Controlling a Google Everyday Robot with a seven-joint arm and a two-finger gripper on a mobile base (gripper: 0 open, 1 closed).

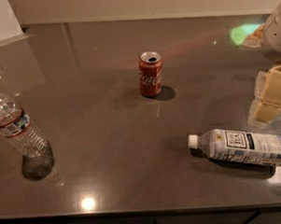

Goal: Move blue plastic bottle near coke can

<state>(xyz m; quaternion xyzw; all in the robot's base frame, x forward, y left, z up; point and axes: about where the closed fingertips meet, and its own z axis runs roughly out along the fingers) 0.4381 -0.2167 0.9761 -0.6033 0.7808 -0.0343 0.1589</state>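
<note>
The blue plastic bottle (240, 148) lies on its side on the dark countertop (109, 148) at the right front. Its white cap points left and its white "TEA" label faces up. The coke can (150, 74) stands upright near the middle back of the counter, well apart from the bottle, up and to its left. My gripper (270, 96) hangs at the right edge of the view, above and just behind the bottle's right half, and is not touching it. It holds nothing that I can see.
A clear ribbed water bottle (17, 133) with a red-and-blue band stands upright at the left front. The counter's front edge (135, 211) runs along the bottom. A pale wall (150, 3) borders the back, and a white object (3, 21) sits at the back left.
</note>
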